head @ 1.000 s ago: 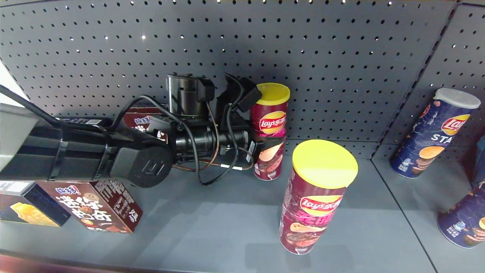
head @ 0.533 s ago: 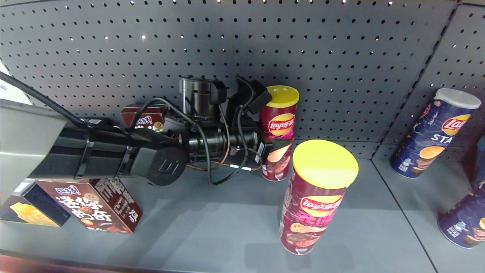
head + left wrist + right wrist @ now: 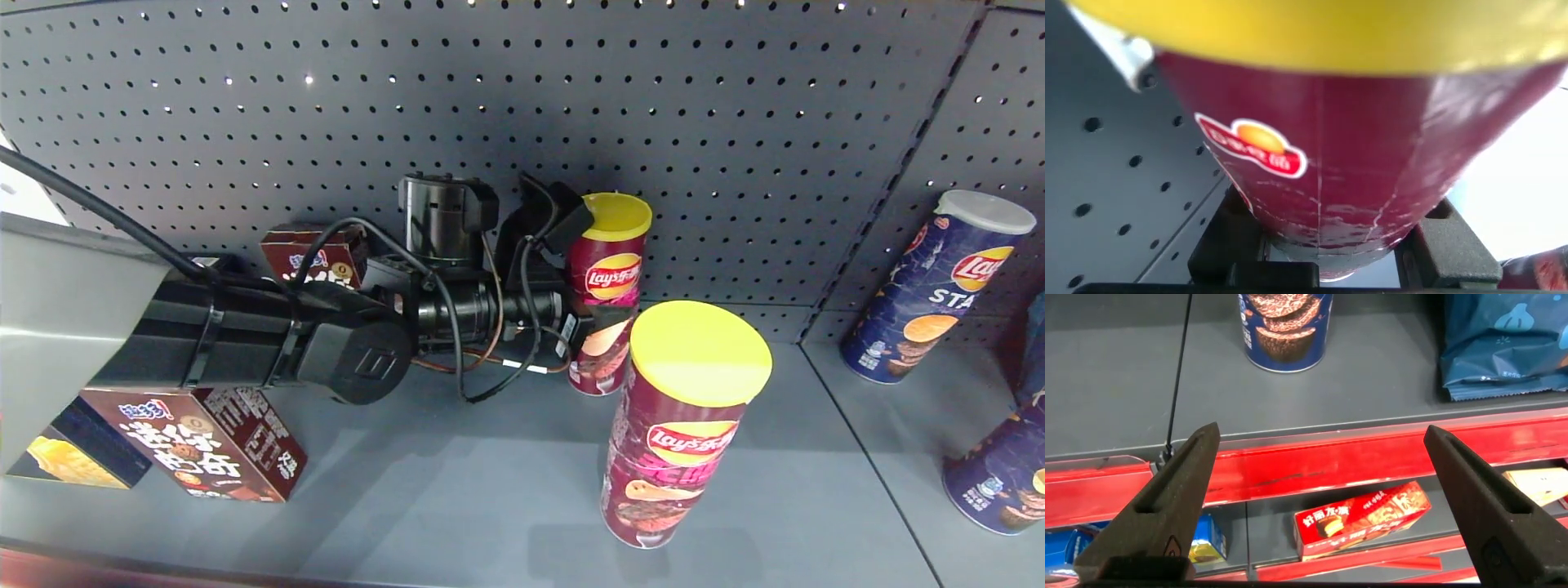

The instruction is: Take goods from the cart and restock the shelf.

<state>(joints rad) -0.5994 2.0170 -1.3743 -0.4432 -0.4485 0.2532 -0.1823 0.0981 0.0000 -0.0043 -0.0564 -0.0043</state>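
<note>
Left claw: we saw the left claw pinching the red can round its lower half, one finger on each side.
Red can: it had a yellow lid, stood roughly upright and sat at the back of the shelf, close to the pegboard. We could not tell whether its base rested on the board.
Left wrist view: we looked up the can's red side to the yellow lid, with the dark fingers at either side of its foot.
Second red can: the second red can, of the same kind, stood upright on the shelf, nearer the front edge and just to the right of the held one.
Right claw: we found the right claw spread wide with nothing between its fingers, hanging in front of lower shelves with a red edge strip.
Lower shelves: a blue tub and a blue bag stood on the upper board, and a red box lay below.
Left of shelf: a brown box and a dark box lay near the front, under the arm.
Right of shelf: two blue cans stood in the next bay.
</note>
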